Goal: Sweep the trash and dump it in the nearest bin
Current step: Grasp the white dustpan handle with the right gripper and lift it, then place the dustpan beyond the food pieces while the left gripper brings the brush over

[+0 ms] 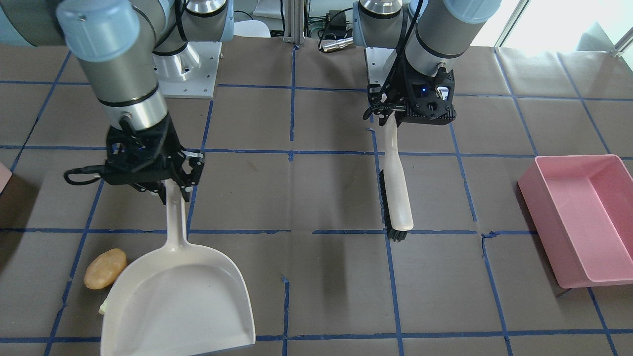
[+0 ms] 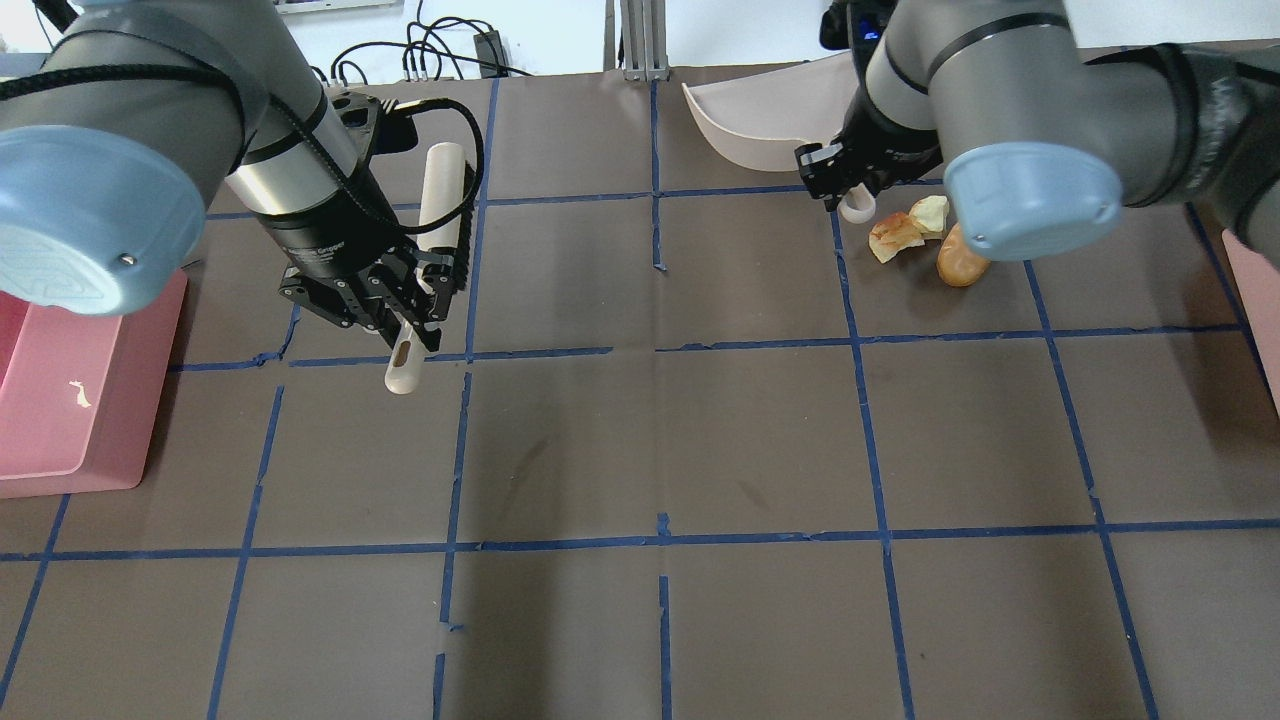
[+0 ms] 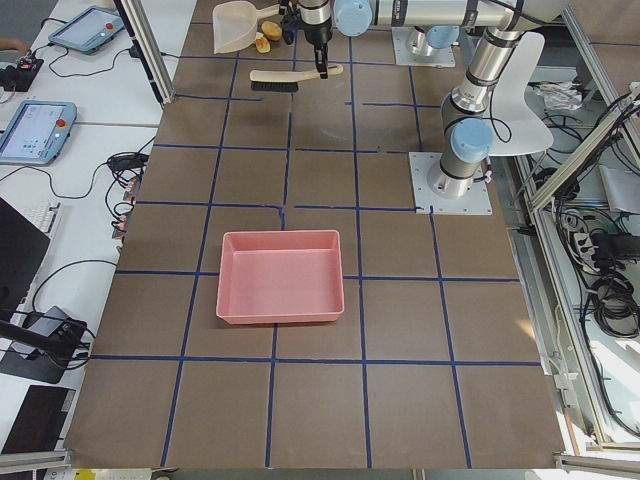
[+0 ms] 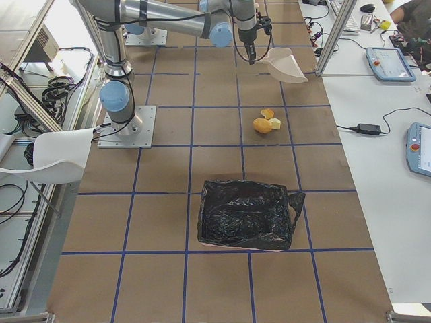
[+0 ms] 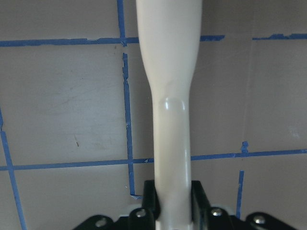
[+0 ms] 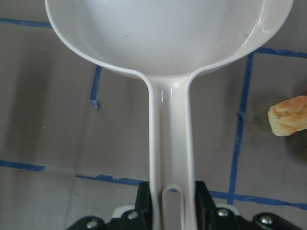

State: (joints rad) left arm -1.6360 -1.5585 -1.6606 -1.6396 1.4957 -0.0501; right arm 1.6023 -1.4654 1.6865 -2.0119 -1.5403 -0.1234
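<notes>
The left gripper [image 2: 405, 325] is clamping the cream brush [image 2: 440, 190] by its handle in the upper left of the overhead view. The right gripper [image 2: 845, 190] is gripping the dustpan [image 2: 765, 125] by its handle at upper right. Lying just beside that handle are the tan potato-shaped piece [image 2: 962, 258], orange-brown chunk [image 2: 895, 238] and pale chunk [image 2: 930, 213]. The pink bin [image 2: 1258, 290] is showing as a sliver at the right edge

Table [image 2: 640, 450]: brown cover, blue tape grid. Upper right, overhead view: tan potato [image 2: 962, 258], bread chunk [image 2: 893, 237] and pale chunk [image 2: 931, 213], clustered close. Pink tub [image 1: 593, 222] at right edge, front-facing view. Black-bagged bin [image 4: 244, 185] lower centre, right-side view
</notes>
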